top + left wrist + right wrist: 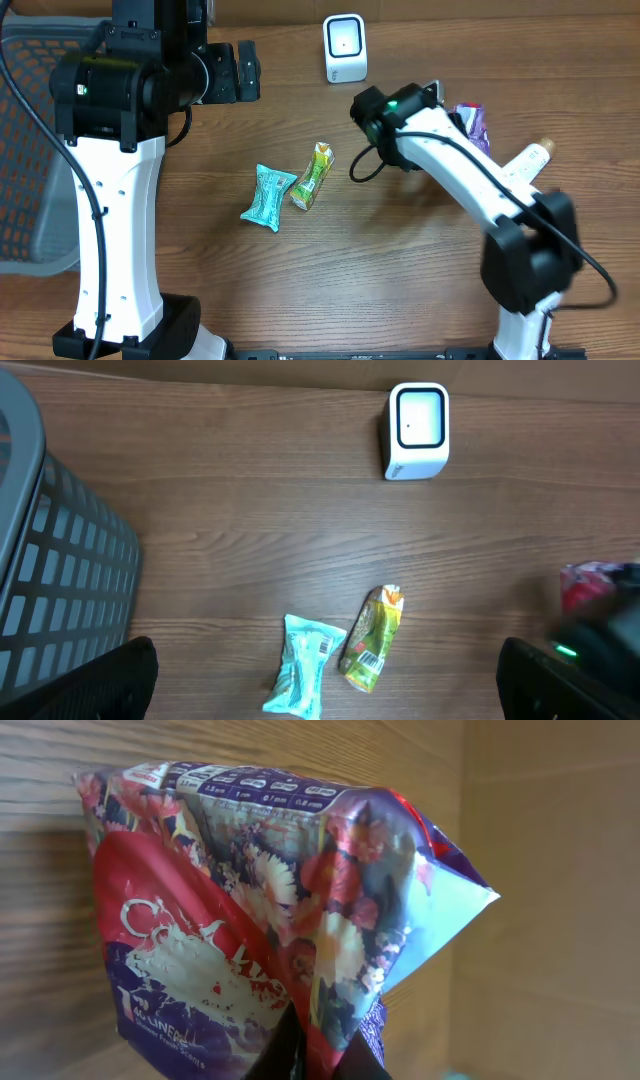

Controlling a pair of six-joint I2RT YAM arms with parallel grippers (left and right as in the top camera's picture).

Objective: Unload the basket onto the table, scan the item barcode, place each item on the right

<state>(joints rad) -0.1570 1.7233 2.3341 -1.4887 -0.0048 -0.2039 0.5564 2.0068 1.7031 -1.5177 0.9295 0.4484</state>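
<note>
**A:** Where is the pouch?

**B:** The flowered pouch [260, 920], red and purple with white lettering, is at the right of the overhead frame, beside the white arm's wrist. The right gripper [318, 1055] is clenched on it. In the right wrist view its dark fingers pinch the foil at the bottom of the frame. The pouch fills most of that picture, with wood grain behind it.

**A:** And the scanner?

**B:** The white scanner [345, 48] stands upright at the top centre of the overhead frame, well apart from the pouch and to its left. I can't tell whether the pouch's barcode faces it.

**A:** The other arm?

**B:** The left gripper [246, 70] is released, jaws wide, grasping nothing, at the upper left of the overhead frame. Its camera looks down on the wooden table [250, 540].

**A:** Anything else lying there?

**B:** A teal packet [268, 196] and a green packet [313, 177] lie close beside each other near the middle. I can't tell whether they touch. A grey mesh basket [50, 560] takes the left edge.
</note>
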